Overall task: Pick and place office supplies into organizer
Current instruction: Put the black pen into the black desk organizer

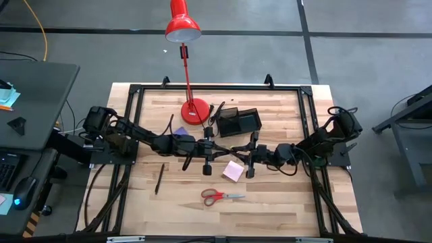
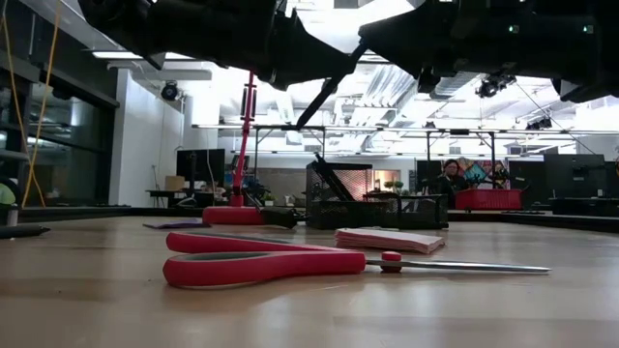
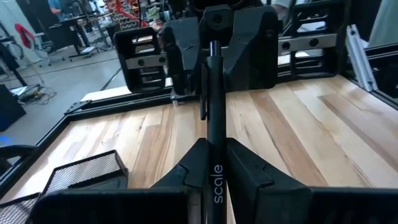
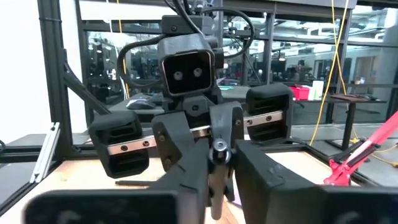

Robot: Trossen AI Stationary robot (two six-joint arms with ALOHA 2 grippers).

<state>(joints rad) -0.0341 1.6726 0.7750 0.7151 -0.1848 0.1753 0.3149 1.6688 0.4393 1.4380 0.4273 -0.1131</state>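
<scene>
Even overhead light fell on the pale tabletop (image 1: 270, 209) in the high view, with only soft, short shadows under the arms. The low view was backlit: ceiling strip lights glared white behind the arms, which showed as near-black silhouettes, and the red scissors (image 2: 290, 263) close to the lens looked slightly soft. In both wrist views the nearest fingers (image 3: 249, 183) were blurred.

Grey floor (image 1: 351, 54) surrounds the table; a desk (image 1: 30, 101) stands nearby.

Pale planked wood tabletop (image 1: 270, 209), smooth; black wire-mesh organizer (image 1: 238, 122); glossy red plastic scissors (image 1: 221, 196) handles, metal blades.
</scene>
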